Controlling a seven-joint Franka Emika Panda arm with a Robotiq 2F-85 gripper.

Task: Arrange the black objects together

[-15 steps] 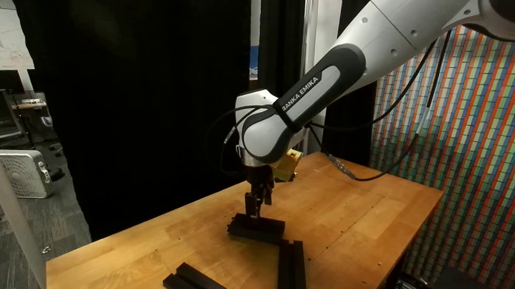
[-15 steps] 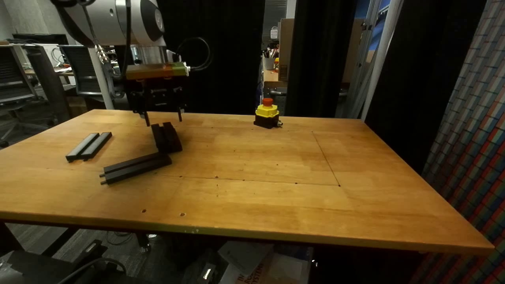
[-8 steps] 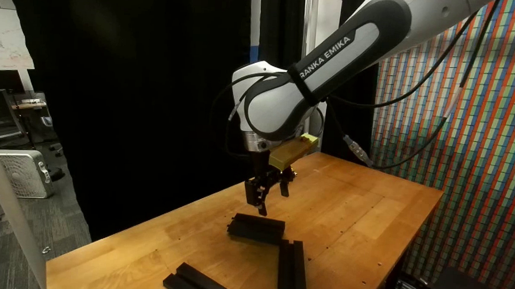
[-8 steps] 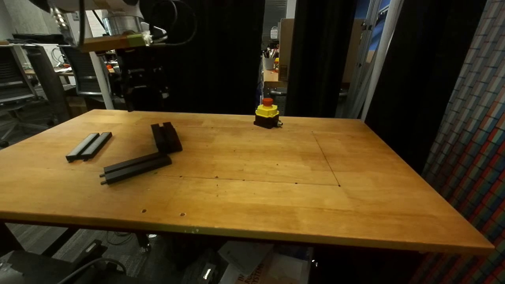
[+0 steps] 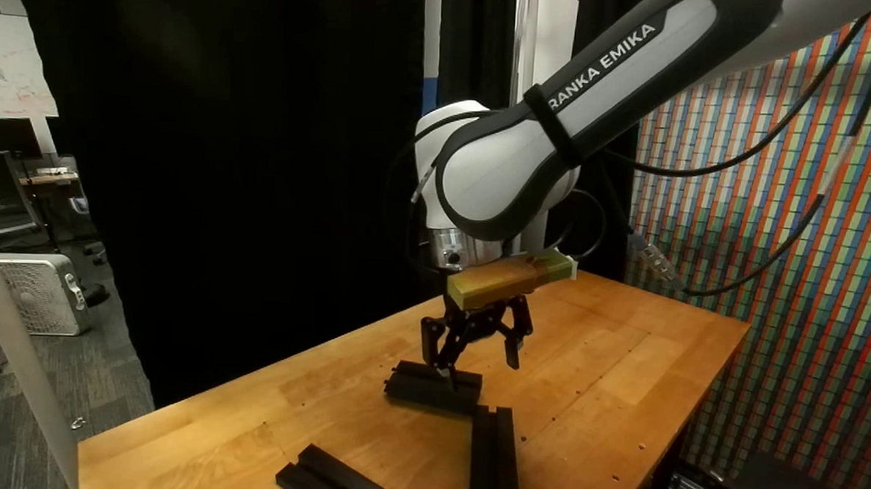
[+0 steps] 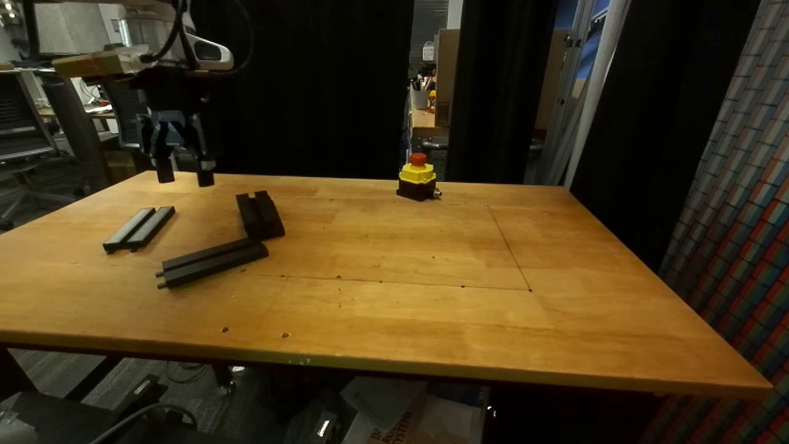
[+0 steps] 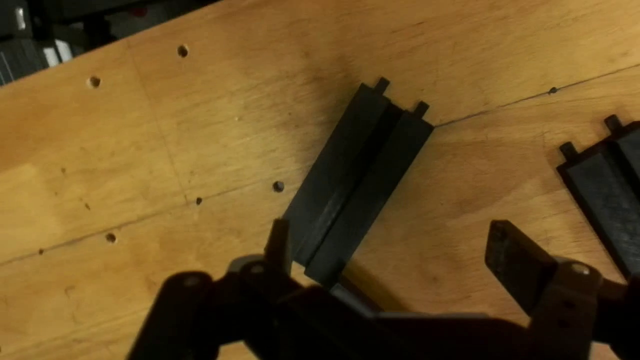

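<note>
Three grooved black objects [image 6: 216, 263] lie on the wooden bench [image 6: 431, 324], two close together, one apart; the hand [image 6: 185, 179] hangs above, jaws spread. Black curtains [image 5: 262, 171] and a multicoloured gridded panel [image 5: 791, 348] stand beyond.

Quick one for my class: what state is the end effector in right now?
End effector: open, jaws spread apart, holding nothing.

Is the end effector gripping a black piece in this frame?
No; in an exterior view, the end effector stands open with nothing held between its fingers.
</note>
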